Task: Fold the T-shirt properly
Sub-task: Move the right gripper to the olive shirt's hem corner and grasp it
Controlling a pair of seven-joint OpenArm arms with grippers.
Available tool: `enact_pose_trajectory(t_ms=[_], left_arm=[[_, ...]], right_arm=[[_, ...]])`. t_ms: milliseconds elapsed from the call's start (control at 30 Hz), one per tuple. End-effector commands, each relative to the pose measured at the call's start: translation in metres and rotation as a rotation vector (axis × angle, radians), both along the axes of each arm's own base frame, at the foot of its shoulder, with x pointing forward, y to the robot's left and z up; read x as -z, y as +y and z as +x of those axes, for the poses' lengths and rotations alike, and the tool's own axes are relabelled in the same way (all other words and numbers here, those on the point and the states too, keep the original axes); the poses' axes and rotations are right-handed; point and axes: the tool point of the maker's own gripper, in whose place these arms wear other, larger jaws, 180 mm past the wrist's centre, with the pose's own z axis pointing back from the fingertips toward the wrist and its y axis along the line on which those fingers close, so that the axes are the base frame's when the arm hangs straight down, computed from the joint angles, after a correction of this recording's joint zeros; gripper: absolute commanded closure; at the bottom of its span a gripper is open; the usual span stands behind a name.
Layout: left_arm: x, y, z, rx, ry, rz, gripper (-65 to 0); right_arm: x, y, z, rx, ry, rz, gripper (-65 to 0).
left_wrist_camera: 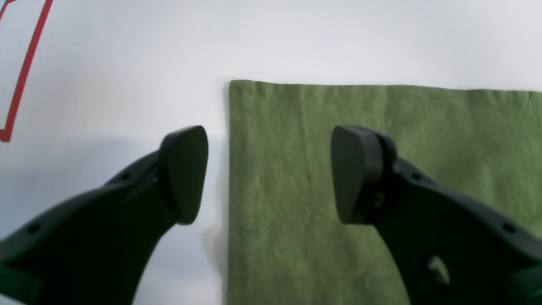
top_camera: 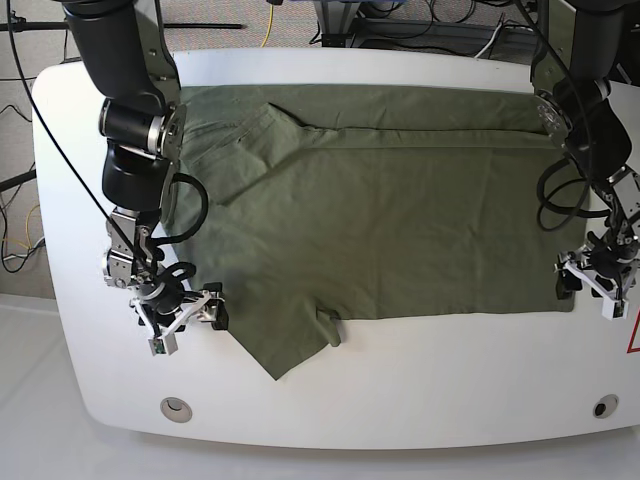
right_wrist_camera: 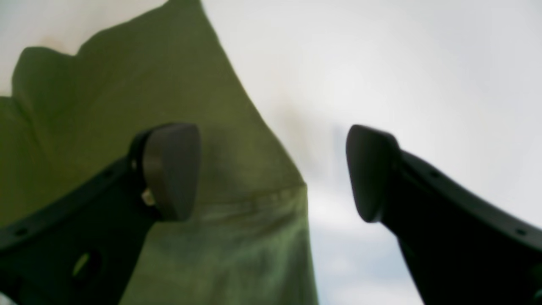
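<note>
T-shirt blurred, perhaps its sleeve, cropped at edges

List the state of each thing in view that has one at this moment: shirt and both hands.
T-shirt: lying on the white table, partly folded, one sleeve sticking out at the near edge.
Left hand: open, straddling the shirt's corner edge, holding nothing.
Right hand: open, straddling the sleeve's edge, holding nothing.
</note>
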Motion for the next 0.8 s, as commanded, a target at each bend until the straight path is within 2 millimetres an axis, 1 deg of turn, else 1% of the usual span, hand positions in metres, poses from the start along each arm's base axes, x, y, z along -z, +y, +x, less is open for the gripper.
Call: enact_pose_trajectory(t_ms=[0,167,233,367,500,567,767], left_arm=[[-0.022,0.007,0.011,-0.008,-0.070,0.007,-43.4],[-0.022,0.007,0.011,-0.009,-0.071,0.007,-43.5],[-0.025,0.009,0.012,-0.009,-0.079,0.013,-43.3],[-0.024,0.009,0.012,-0.010,-0.078,0.013,-43.2],[-0.024,0.009,0.012,-0.009,-0.078,0.013,-43.2],[-0.022,0.011,0.010,-0.013,-0.066,0.011,-42.9],[-0.022,0.011,0.009,-0.014,-0.064,0.011,-42.9]], right_arm=[[-0.020,-0.004,0.014,0.012,-0.067,0.013,-50.8],[-0.013,-0.003,0.011,0.021,-0.064,0.035,-50.8],[-0.006,0.003,0.007,0.015,-0.047,0.054,-51.0],[-0.001,0.006,0.004,0.017,-0.036,0.073,-51.1],[-0.001,0.010,0.004,0.015,-0.038,0.082,-51.2],[-0.005,0.022,0.007,-0.007,-0.047,0.075,-51.3],[-0.006,0.032,0.009,-0.021,-0.050,0.083,-51.4]])
